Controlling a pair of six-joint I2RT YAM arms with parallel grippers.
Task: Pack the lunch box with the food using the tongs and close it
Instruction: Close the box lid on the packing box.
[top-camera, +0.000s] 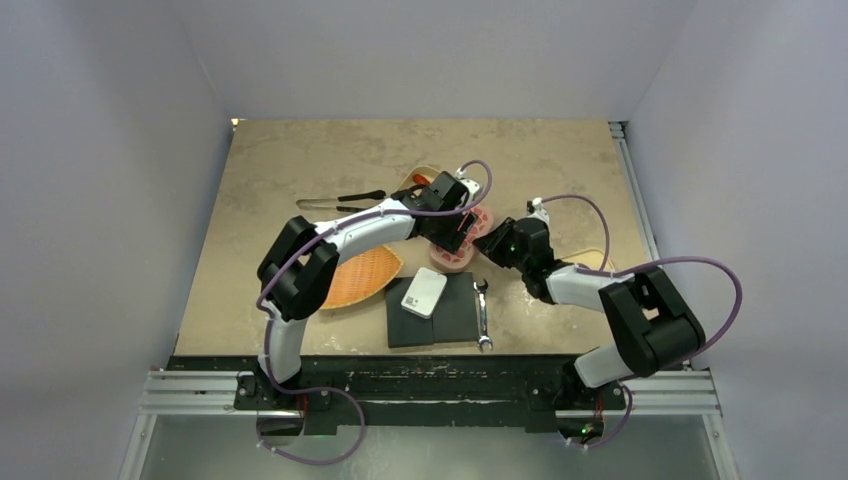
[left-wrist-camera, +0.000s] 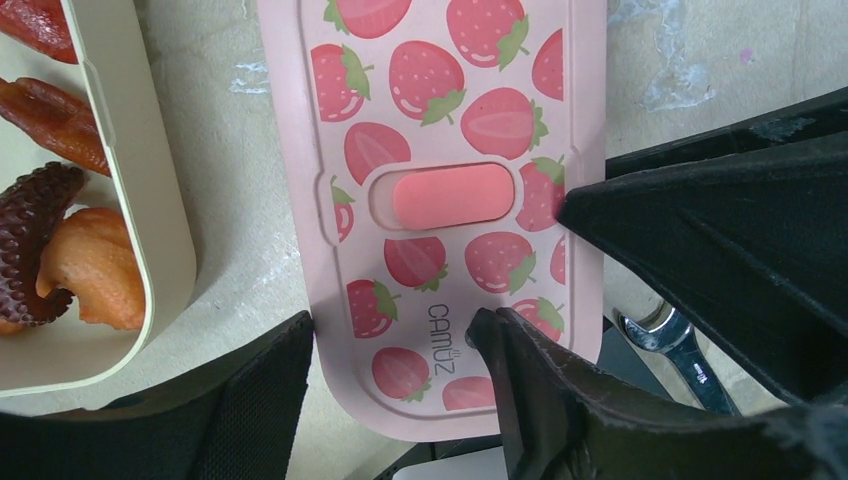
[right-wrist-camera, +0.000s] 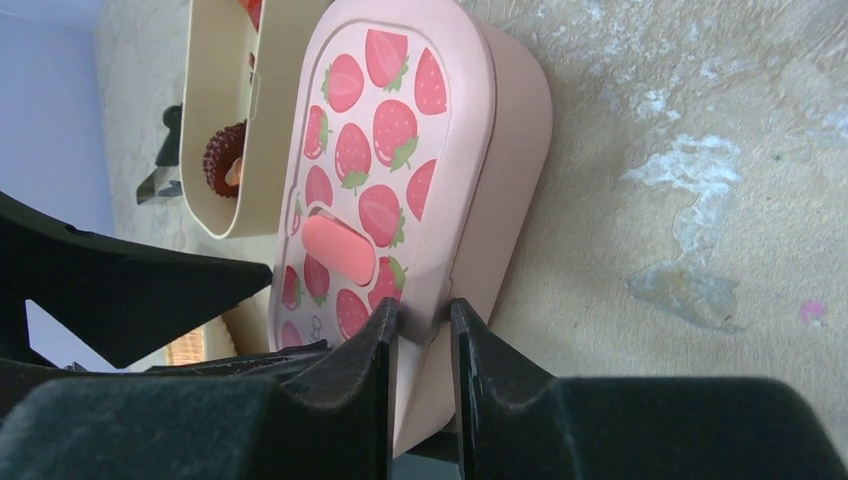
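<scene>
Right gripper is nearly closed and pinches one long edge of the strawberry lid, one finger on the printed top, the other on the outer side wall; pink shows between the pads, so I read it as a real grip.

Left gripper is wide open and holds nothing; it hangs over the end of the lid with the logo; one finger is just outside the lid's long edge, the other is over the printed face; can't tell if either touches.

Lid lies on its own deep pink body, top face up, not on the cream tray.

Cream tray with the food sits just beside the lid on the left arm's side; a thin strip of table shows between them; not touching.

Key relation: the long axes of tray and lid run roughly parallel; the tray is off the long edge opposite the pinched one, so closing looks like a lift plus a sideways shift toward the left, with little turning needed.

Right arm has the hold; left is nearer the tray and free to steady it.

Tongs lie on the table well apart, far left, not in either gripper.

Judgement: packing looks done, though the tray is only partly in view; closing is the step in hand.

Risk: the edge pinch is narrow, so the lid could tilt or slip.
</scene>
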